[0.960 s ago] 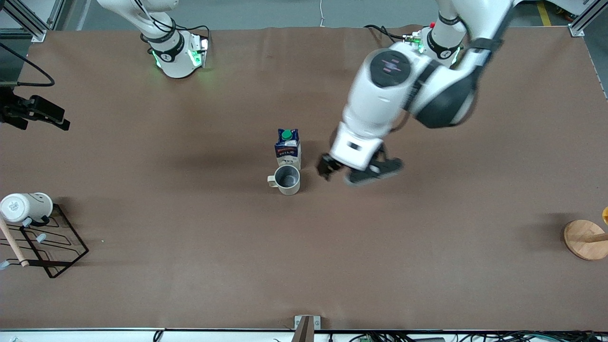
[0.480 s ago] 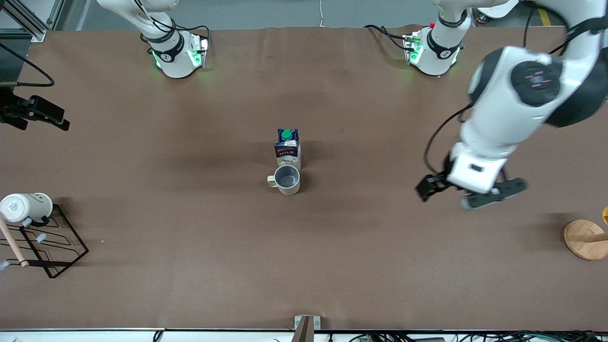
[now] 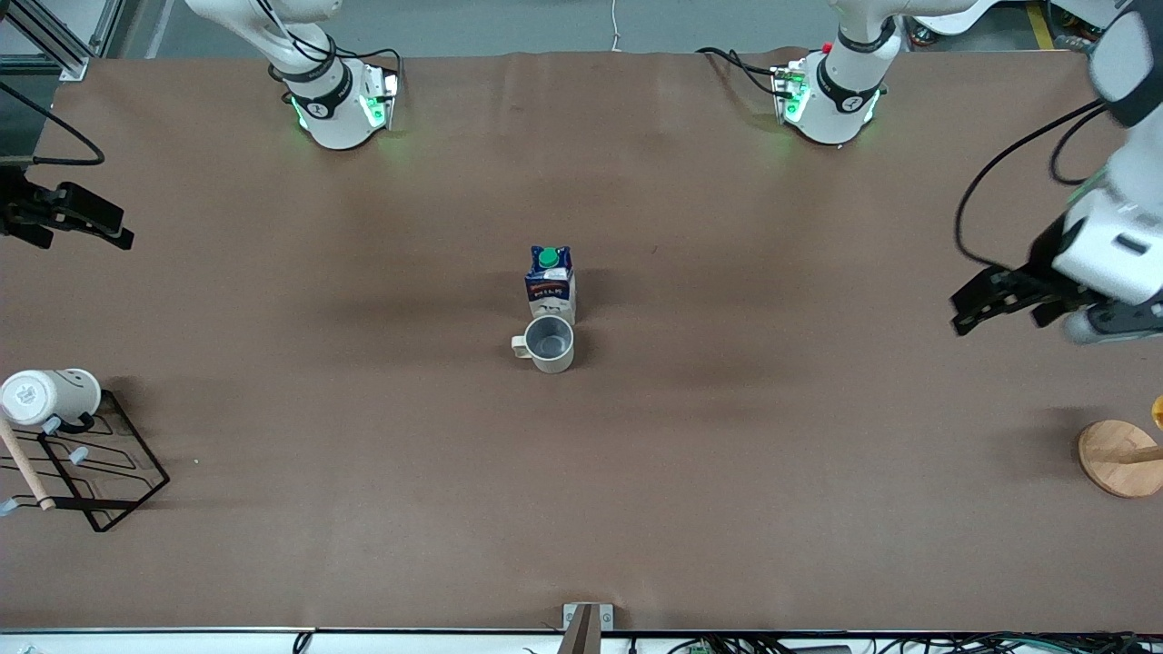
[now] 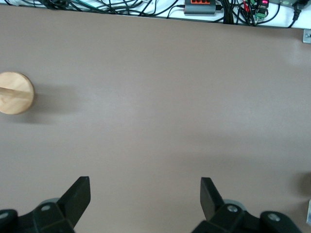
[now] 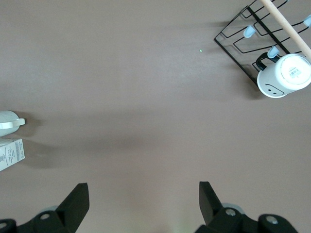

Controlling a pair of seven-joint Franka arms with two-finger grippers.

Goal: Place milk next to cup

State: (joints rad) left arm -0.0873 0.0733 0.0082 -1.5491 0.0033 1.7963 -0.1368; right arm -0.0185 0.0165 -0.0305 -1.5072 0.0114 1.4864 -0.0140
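The milk stands upright near the middle of the surface, green cap up. The cup sits just beside it, on the side nearer the front camera, the two touching or almost so; its handle points toward the right arm's end. Nothing else lies close to the pair.

The left claw hangs over bare surface by the edge at the left arm's end, its fingers spread wide with nothing between them. Nearer the front camera than that spot, by the same edge, rests a round wooden base with a peg.

The right claw is at the edge of the right arm's end, wide open and empty too. At that end, toward the front corner, a black wire rack carries a white mug, with a wooden stick lying across it.
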